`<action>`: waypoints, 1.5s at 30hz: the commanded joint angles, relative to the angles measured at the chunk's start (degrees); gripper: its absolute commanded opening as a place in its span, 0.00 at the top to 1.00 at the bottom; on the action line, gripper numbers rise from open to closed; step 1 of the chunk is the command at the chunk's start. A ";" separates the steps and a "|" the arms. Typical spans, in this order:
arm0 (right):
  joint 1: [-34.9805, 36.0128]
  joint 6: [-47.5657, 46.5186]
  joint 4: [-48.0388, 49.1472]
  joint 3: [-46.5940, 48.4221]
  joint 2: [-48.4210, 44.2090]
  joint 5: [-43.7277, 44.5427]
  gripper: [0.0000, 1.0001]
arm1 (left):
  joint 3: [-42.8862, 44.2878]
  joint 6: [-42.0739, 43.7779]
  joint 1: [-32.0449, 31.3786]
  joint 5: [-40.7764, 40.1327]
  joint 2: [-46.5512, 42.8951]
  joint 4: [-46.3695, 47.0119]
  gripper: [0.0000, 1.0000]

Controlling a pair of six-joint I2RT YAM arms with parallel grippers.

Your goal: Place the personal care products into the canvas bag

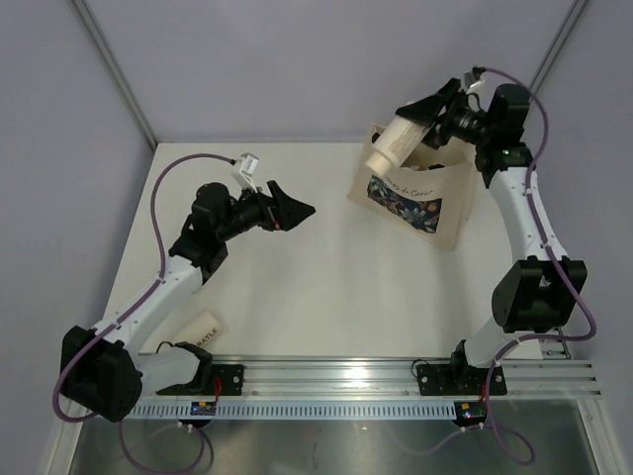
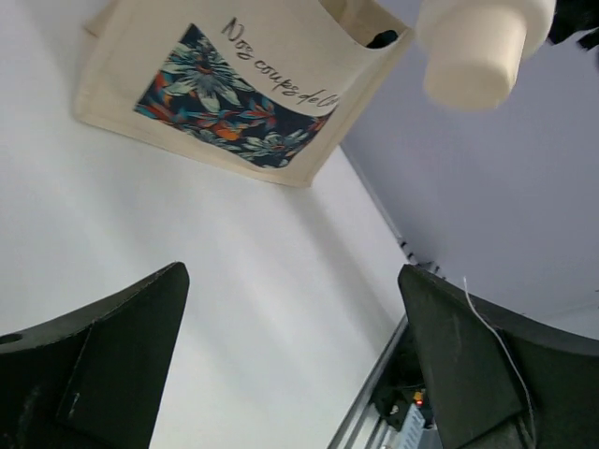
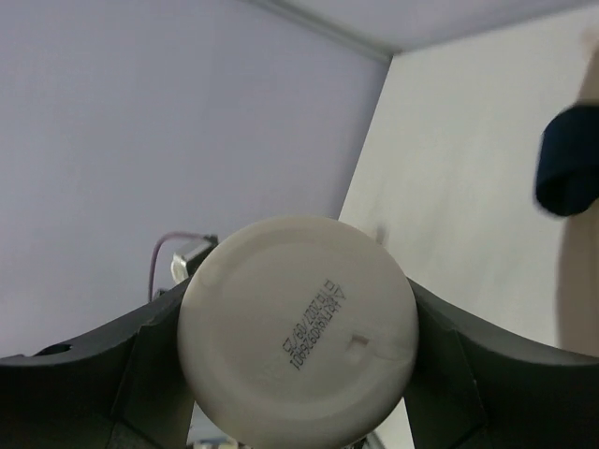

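Note:
My right gripper is shut on a cream-white tube and holds it tilted in the air above the left part of the canvas bag. In the right wrist view the tube's round end fills the space between the fingers, with a navy handle at the right edge. My left gripper is open and empty, above the table left of the bag. The left wrist view shows the bag's floral print and the held tube. Another cream-white tube lies near the left arm's base.
The bag stands at the back right of the white table, close to the rear wall. The aluminium rail with both arm bases runs along the near edge. Walls close in the table at the back and sides.

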 commanded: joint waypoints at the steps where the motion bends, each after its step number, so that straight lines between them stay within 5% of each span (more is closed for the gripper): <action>1: -6.41 -2.05 -2.80 13.37 1.61 2.07 1.00 | 2.49 13.46 1.68 -9.33 -7.13 -17.85 0.01; 7: -8.61 -28.75 -19.17 26.76 6.79 21.21 1.00 | -1.28 16.37 5.55 -21.02 -19.26 -31.29 0.01; 14: -4.14 -52.83 -27.94 29.41 12.43 25.38 1.00 | -7.35 8.03 6.08 -38.33 -31.84 -37.99 0.01; 20: 4.02 -72.71 -35.78 25.81 13.48 21.51 1.00 | -6.49 -0.07 6.17 -45.81 -29.23 -48.09 0.01; 26: 6.24 -76.07 -44.40 25.99 16.74 21.68 0.99 | -0.42 -0.95 7.04 -58.27 -21.58 -55.92 0.01; 31: 6.24 -78.17 -46.33 23.18 16.92 23.18 0.48 | 3.45 5.09 10.64 -60.76 -15.00 -56.02 0.02; 32: 6.24 -78.79 -47.21 23.18 16.65 23.44 0.27 | 4.41 5.90 12.65 -61.02 -12.20 -55.75 0.01; 35: 5.80 -80.46 -47.74 23.79 14.81 24.41 0.01 | 5.73 9.15 18.01 -60.24 -6.14 -53.56 0.01; 45: -1.23 -78.54 -47.84 24.43 6.83 14.92 0.00 | 12.76 21.72 31.39 -47.41 14.61 -49.60 0.01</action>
